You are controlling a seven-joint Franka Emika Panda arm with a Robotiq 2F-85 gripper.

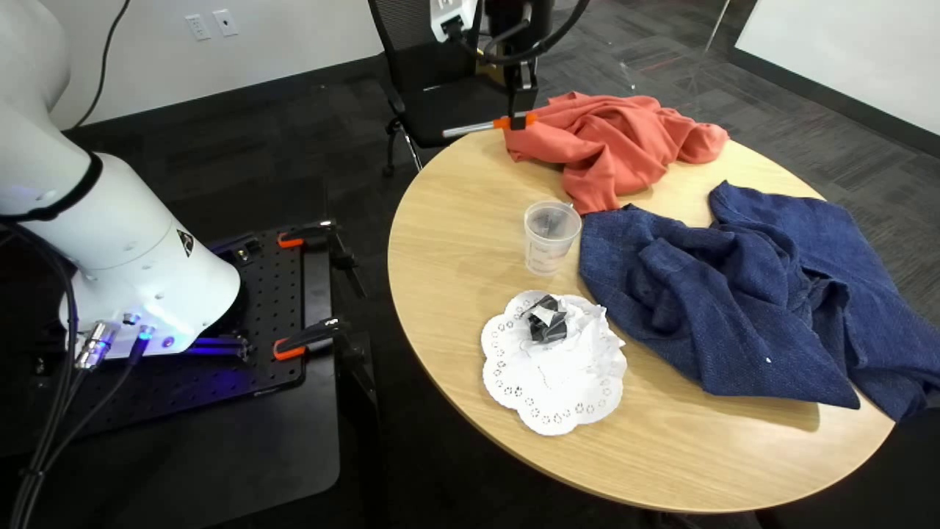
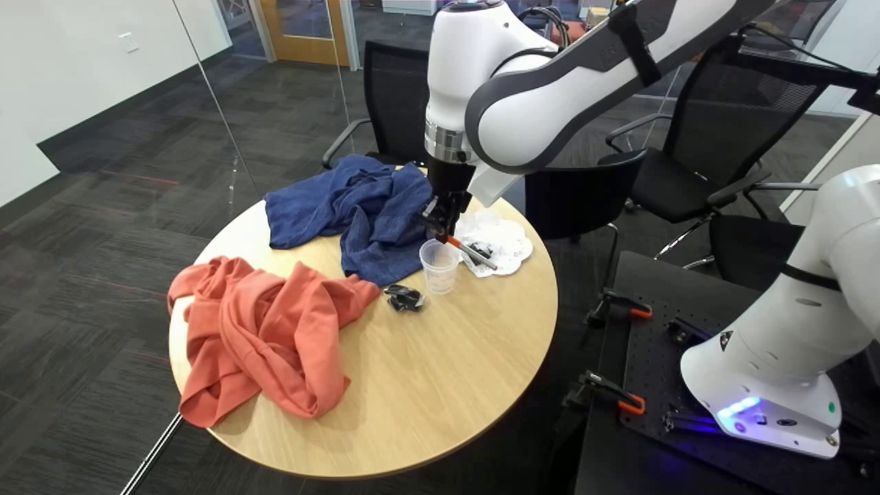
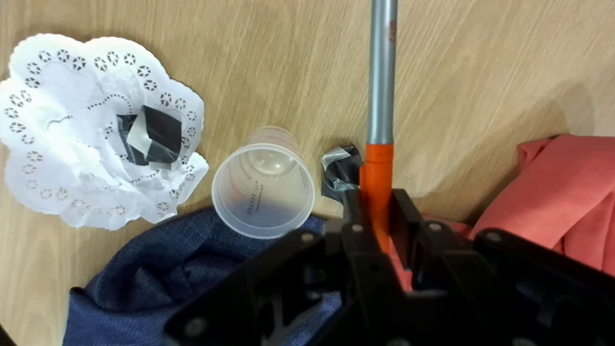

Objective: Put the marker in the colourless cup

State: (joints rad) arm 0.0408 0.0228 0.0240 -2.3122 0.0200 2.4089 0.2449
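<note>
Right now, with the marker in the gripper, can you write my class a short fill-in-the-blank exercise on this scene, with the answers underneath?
1. The gripper grips the marker by its ____ part.
2. The mouth of the colourless cup faces ____.
3. In the wrist view, the lacy paper doily appears to the ____ of the cup.
4. Near the red cloth lies a second cloth, coloured dark ____.

Missing words: orange; upward; left; blue.
</note>
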